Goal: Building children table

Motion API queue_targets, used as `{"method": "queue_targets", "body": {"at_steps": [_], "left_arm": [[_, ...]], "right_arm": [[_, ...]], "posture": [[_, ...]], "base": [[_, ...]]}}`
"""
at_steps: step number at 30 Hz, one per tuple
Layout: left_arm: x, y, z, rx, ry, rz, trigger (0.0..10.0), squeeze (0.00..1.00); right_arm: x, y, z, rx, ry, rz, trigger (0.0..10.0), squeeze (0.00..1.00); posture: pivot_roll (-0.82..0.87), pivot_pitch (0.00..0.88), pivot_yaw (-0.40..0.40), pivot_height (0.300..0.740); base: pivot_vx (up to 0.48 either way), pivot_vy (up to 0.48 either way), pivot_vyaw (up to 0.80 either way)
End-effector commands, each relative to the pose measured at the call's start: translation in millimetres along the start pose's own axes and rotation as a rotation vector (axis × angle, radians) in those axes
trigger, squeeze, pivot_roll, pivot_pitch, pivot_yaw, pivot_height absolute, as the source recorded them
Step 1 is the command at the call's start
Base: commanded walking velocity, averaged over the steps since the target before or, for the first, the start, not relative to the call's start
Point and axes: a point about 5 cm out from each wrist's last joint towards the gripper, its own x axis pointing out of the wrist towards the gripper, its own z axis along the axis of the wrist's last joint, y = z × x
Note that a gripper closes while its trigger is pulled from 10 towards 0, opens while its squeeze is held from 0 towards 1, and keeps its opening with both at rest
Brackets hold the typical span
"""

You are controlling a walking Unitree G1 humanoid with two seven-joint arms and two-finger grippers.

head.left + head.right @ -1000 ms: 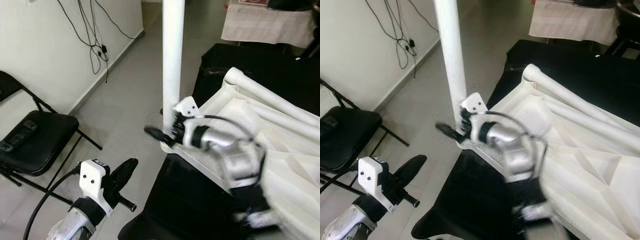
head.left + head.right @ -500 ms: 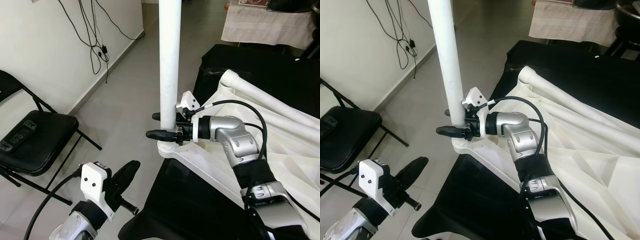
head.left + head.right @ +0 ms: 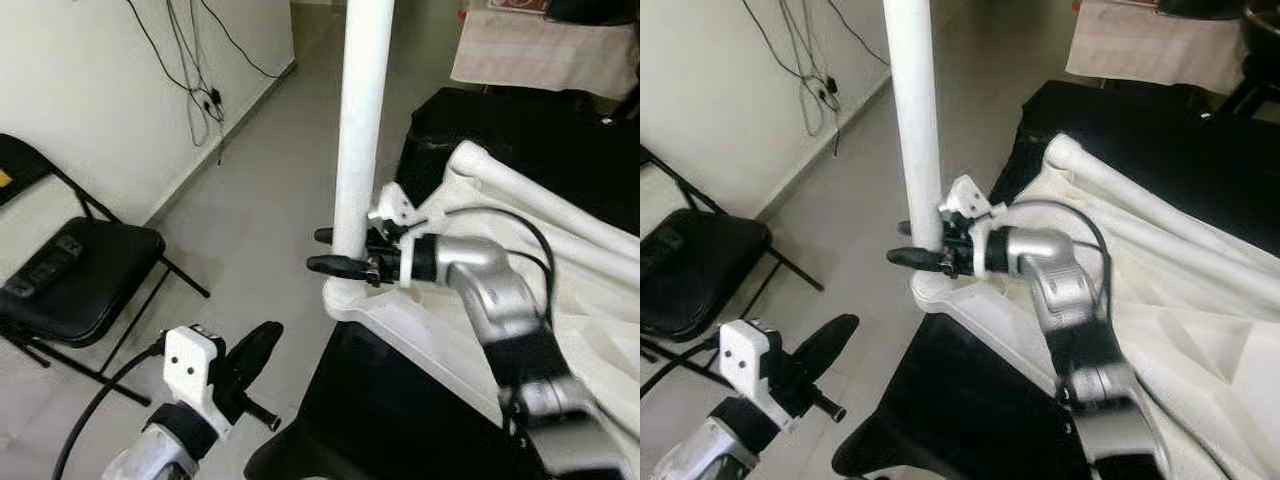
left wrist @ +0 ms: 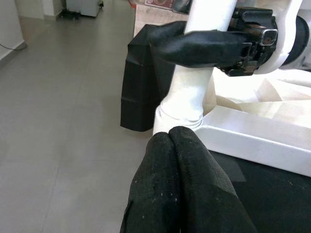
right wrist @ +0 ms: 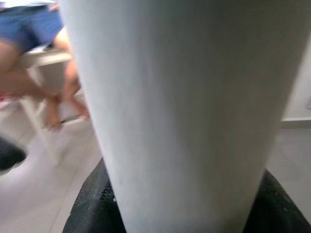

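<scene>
Clamped in the right pincer point(image 3: 330, 251), the leg point(image 3: 360, 130) looks smooth, matt white plastic, like the tabletop point(image 3: 450, 330) behind it; black cloth point(image 3: 400, 420) below looks matt.

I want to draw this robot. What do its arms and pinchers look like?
Both arms are shiny silver tubes with rounded joints and black bands. The right arm has a thin black cable looping over it. Each wrist carries a small white box; the left arm's has two dark dots. The left gripper and right gripper each have two long, rounded black fingers.
</scene>
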Motion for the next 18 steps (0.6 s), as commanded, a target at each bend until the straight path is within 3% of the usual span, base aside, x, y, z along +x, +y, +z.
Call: {"method": "queue_targets", "body": {"at_steps": [1, 2, 3, 5, 8, 12, 13, 14, 15, 18], "left_arm": [[-0.7, 2.8, -1, -0.005, 0.007, 0.004, 10.0, 0.00], [-0.7, 2.8, -1, -0.005, 0.007, 0.004, 10.0, 0.00], [0.4, 4.5, -1, -0.005, 0.008, 0.004, 10.0, 0.00], [1.6, 5.4, -2, -0.005, 0.009, 0.002, 10.0, 0.00], [2.6, 7.2, -2, -0.003, 0.004, 0.011, 10.0, 0.00], [2.6, 7.7, -2, -0.001, 0.001, 0.019, 10.0, 0.00], [2.7, 8.2, -2, -0.001, -0.002, 0.027, 10.0, 0.00], [3.0, 8.5, -2, -0.002, -0.004, 0.033, 10.0, 0.00], [3.2, 8.5, -2, -0.002, -0.004, 0.034, 10.0, 0.00], [3.3, 8.5, -2, -0.003, -0.003, 0.034, 10.0, 0.00]], "right_arm": [[-4.4, 23.2, -31, 0.050, 0.153, -0.332, 0.0, 0.00], [-4.4, 23.2, -31, 0.050, 0.153, -0.332, 0.0, 0.00], [-8.7, 26.2, -32, 0.043, 0.166, -0.474, 0.0, 0.00], [-7.3, 23.4, -32, 0.031, 0.170, -0.509, 0.0, 0.00], [0.5, 7.8, -26, 0.015, 0.148, -0.503, 0.0, 0.00], [2.4, 5.7, -24, 0.011, 0.139, -0.492, 0.0, 0.00], [6.2, 1.4, -18, 0.004, 0.109, -0.470, 5.3, 0.00], [12.6, -0.1, -8, 0.005, 0.058, -0.386, 10.0, 0.92], [18.6, 0.2, 0, 0.003, 0.012, -0.270, 10.0, 1.00], [20.8, 3.9, 7, 0.004, -0.011, -0.215, 10.0, 1.00]], "posture": [[-0.08, 0.186, 0.022, 0.740], [-0.08, 0.186, 0.022, 0.740], [-0.09, 0.167, 0.024, 0.740], [-0.08, 0.166, 0.014, 0.740], [-0.08, 0.160, 0.012, 0.740], [-0.07, 0.156, 0.012, 0.740], [-0.07, 0.154, 0.017, 0.740], [-0.07, 0.153, 0.020, 0.740], [-0.07, 0.152, 0.022, 0.740], [-0.07, 0.152, 0.022, 0.740]], "base": [[0.000, 0.000, 0.00], [0.000, 0.000, 0.00], [0.000, 0.000, 0.00], [0.000, 0.000, 0.00], [0.000, 0.000, 0.00], [0.000, 0.000, 0.00], [0.000, 0.000, 0.00], [0.000, 0.000, 0.00], [0.000, 0.000, 0.00], [0.000, 0.000, 0.00]]}}
